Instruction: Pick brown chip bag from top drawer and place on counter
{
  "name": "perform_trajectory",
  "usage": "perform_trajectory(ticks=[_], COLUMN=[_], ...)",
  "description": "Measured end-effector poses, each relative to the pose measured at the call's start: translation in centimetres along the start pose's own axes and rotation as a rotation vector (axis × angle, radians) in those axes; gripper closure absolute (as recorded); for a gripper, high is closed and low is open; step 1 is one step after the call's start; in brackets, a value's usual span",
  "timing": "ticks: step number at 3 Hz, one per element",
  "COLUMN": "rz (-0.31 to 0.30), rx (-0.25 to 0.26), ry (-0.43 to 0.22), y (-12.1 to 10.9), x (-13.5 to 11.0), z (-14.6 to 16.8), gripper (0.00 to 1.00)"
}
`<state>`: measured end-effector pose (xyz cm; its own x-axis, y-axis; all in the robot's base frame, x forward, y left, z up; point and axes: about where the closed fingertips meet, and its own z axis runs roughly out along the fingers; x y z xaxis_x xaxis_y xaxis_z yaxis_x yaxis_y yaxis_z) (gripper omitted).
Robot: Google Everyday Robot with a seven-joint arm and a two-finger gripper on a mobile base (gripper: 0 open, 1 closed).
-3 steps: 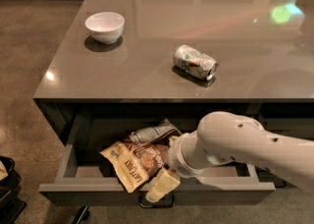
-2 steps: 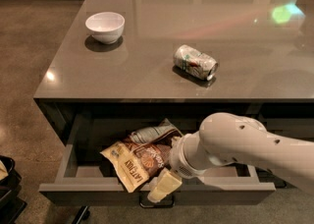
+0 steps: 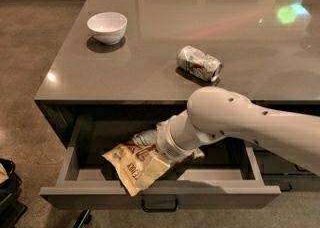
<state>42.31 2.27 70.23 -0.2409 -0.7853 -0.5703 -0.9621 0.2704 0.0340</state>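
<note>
Your hand (image 3: 150, 171) is reaching down into the open drawer (image 3: 67, 167) and hovering just above the bag (image 3: 121, 159). Its pale end is hanging over the near part of the bag, but you cannot tell whether the hand is wide, narrow or gripping. The white arm (image 3: 240, 122) is coming in from the right. It is crossing over the drawer's right half and hiding what is lying beneath it.

The bag is lying inside the drawer, left of centre, slanting from the back toward the front wall. Its cream corner with dark lettering is poking over the top edge of the front wall, just above the handle (image 3: 160, 205). Its brown middle is mostly disappearing under the wrist. Behind it a silvery packet (image 3: 144, 136) is showing, touching the bag and partly hidden by the arm.

The drawer is standing pulled out from under the front edge of the table (image 3: 150, 2). On the table, a white bowl (image 3: 107, 27) is sitting upright near the left edge. A crushed can (image 3: 199, 63) is lying on its side near the front, well apart from the bowl. A green spot of light (image 3: 289, 13) is reflecting off the tabletop at the far right.
</note>
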Motion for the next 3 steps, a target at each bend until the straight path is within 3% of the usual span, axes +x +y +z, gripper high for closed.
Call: perform_trajectory(ticks=[2,3], rz=[-0.012,-0.073], rx=[0.006,0.044], ry=[0.013,0.017], y=[0.6,0.4], x=[0.1,-0.3], z=[0.0,1.2], gripper=[0.0,0.0])
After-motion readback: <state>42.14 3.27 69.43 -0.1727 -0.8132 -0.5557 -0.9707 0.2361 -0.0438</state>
